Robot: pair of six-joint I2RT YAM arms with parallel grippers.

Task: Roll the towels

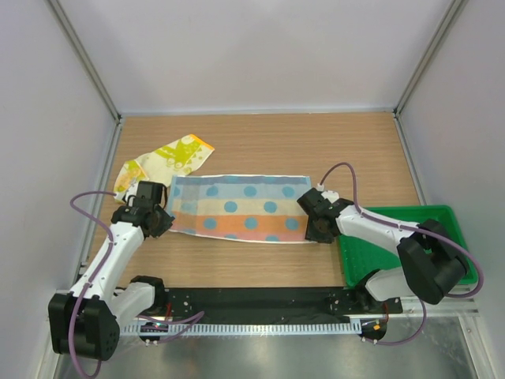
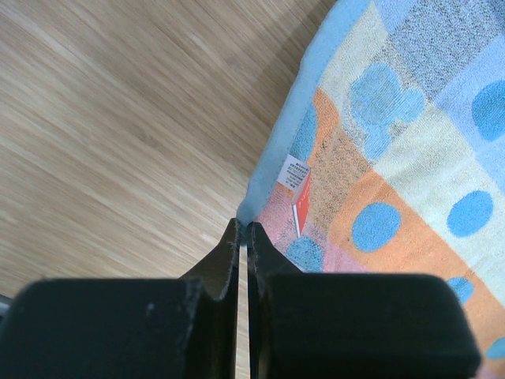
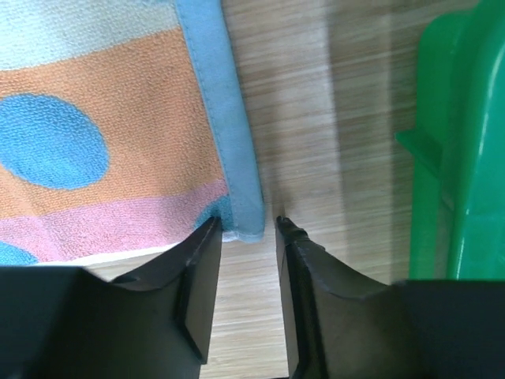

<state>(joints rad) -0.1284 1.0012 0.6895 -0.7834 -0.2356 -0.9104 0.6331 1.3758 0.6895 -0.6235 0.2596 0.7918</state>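
Left gripper (image 2: 243,230): closed, at dotted towel's (image 2: 394,158) corner.
Right gripper (image 3: 247,225): parted astride opposite corner.
Nearby: tray (image 3: 465,158), crumpled yellow towel (image 1: 170,160).

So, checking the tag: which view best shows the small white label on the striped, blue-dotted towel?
Left wrist: the small white label sits close-up at the edge of the dotted towel. Top external is too coarse; right wrist shows a label-free corner.

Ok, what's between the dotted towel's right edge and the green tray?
A strip of bare wooden table, clearest in the right wrist view. The right gripper hangs over it, jaws astride the near corner of the towel.
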